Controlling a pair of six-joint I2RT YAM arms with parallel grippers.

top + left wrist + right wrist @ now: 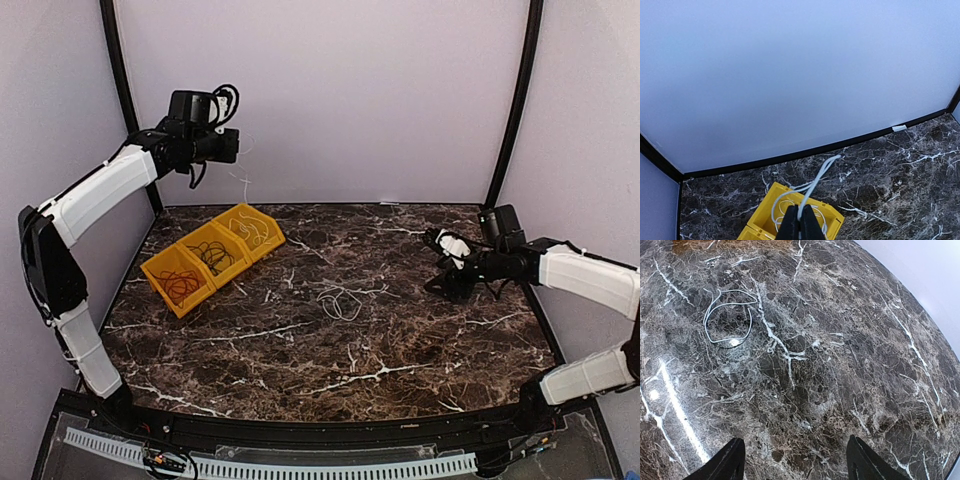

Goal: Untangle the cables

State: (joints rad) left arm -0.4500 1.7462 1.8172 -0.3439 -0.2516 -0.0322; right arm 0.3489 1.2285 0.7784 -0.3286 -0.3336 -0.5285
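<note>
My right pincer (pixel 795 440) gapes wide; the loose white cable (pixel 727 320) lies coiled on the surface (pixel 840 365) at its eleven o'clock, nearer this arm. Farther off, my left pincer (pixel 800 214) pinches a second white cable (pixel 816 182) hanging into the yellow bin (pixel 832 216).

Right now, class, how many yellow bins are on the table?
3, in a row at the left: the far bin holds a white cable, the middle bin a black cable, the near bin a red-orange cable. None looks hidden.
</note>
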